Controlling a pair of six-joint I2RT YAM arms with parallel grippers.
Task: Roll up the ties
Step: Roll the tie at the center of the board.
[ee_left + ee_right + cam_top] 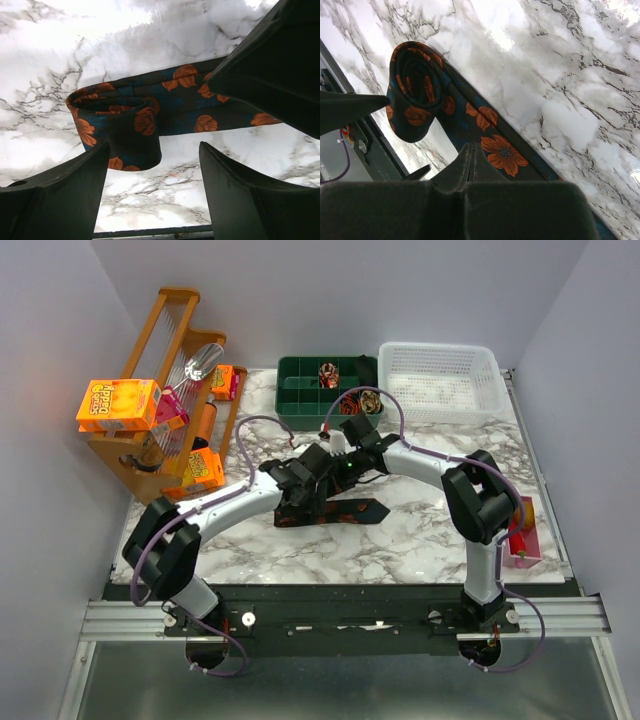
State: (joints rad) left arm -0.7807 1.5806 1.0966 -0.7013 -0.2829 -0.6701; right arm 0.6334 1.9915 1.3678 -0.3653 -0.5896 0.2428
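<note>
A dark navy tie with orange flowers (340, 510) lies on the marble table (420, 540), in the middle. One end is wound into a loose coil (120, 130), also seen in the right wrist view (415, 95); the rest lies as a flat strip (495, 150). My left gripper (155, 150) is open, its fingers (70, 185) on either side just short of the coil, empty. My right gripper (472, 147) is shut, its tips down on or just over the flat strip beside the coil. In the top view both grippers, left (300, 490) and right (325, 475), meet over the tie. Three rolled ties (328, 373) (365, 400) sit in a green compartment box (300, 390).
A white mesh basket (440, 380) stands at the back right. A wooden rack (170, 390) with orange boxes (118, 404) stands at the left. A small pink-red object (522, 535) lies at the right edge.
</note>
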